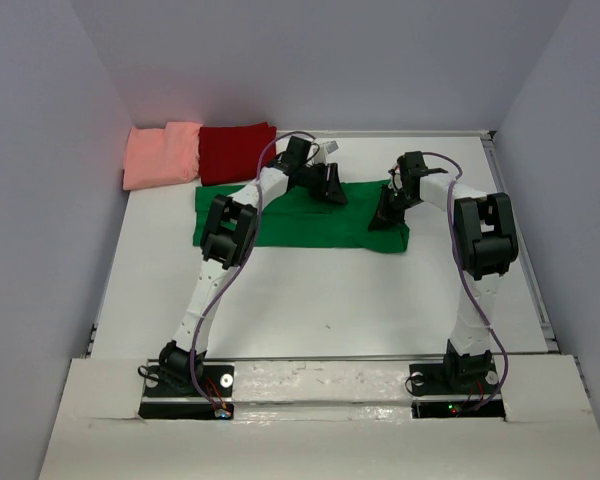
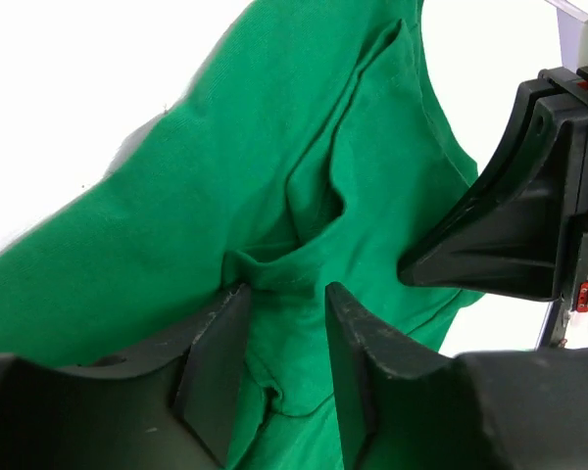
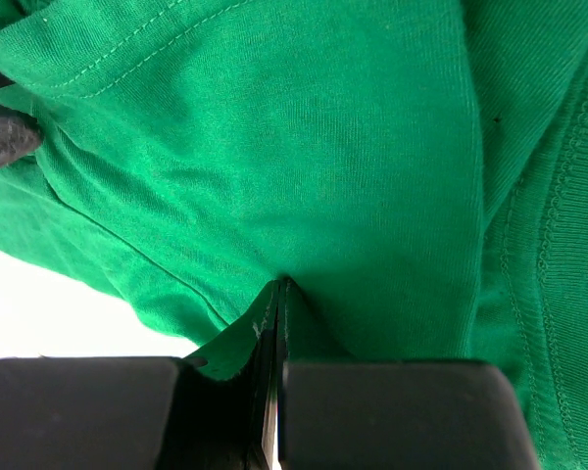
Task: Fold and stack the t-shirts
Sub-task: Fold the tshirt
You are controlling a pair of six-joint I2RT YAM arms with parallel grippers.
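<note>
Green shirt spread across mid-table, both grippers over its right half.
In the far left corner the salmon-pink t-shirt [image 1: 162, 153] lies folded, with the dark red t-shirt [image 1: 236, 152] touching its right side. The green t-shirt [image 1: 300, 225] lies on the table [image 1: 330, 300] (a long band, left to right). The left gripper [image 2: 286, 299] stands with fingers apart and a ridge of green cloth between them. The right gripper [image 3: 279, 294] is pinched tight on a fold.

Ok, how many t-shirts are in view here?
3. A green t-shirt lies mid-table; a salmon-pink t-shirt sits folded at the far left corner; a dark red t-shirt is folded just right of it. Others could lie beneath unseen.
</note>
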